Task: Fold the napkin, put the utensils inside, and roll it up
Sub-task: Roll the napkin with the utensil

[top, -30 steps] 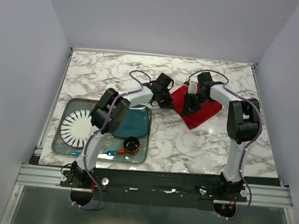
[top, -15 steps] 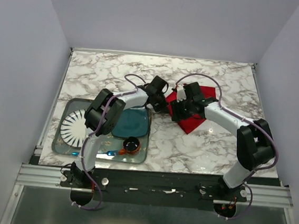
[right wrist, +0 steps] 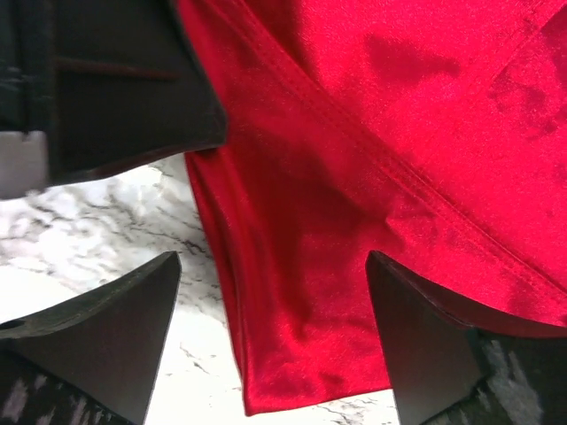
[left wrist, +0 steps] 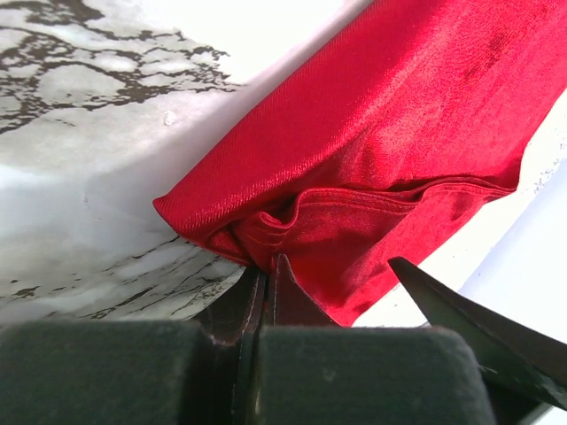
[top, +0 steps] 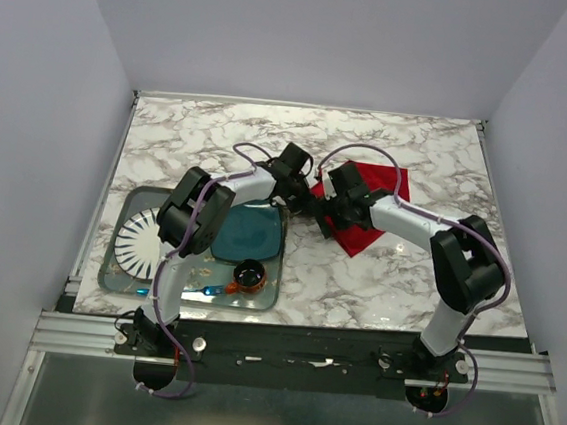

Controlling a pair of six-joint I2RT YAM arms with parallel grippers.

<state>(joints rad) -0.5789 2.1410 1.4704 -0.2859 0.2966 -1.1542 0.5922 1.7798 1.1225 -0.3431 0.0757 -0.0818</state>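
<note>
The red napkin (top: 382, 182) lies folded on the marble table (top: 220, 146), mid-right; it fills the left wrist view (left wrist: 399, 133) and the right wrist view (right wrist: 372, 133). My left gripper (top: 308, 197) is at its left corner, jaws shut (left wrist: 268, 262) on the bunched cloth edge. My right gripper (top: 325, 215) hangs right beside it, open (right wrist: 270, 266), its fingers (right wrist: 115, 328) straddling the napkin's near corner with nothing gripped. One right finger (left wrist: 461, 310) shows in the left wrist view. A blue utensil is in the grey tray.
At the table's front left, a grey tray (top: 117, 275) holds a white striped plate (top: 145, 239), a teal plate (top: 251, 232), a dark cup (top: 249, 272) and a blue plastic utensil (top: 206, 289). Both arms cross near the table's middle.
My right gripper has opened and slid left along the napkin until it is next to the left gripper. The left gripper stayed shut and drew the napkin corner slightly left.
</note>
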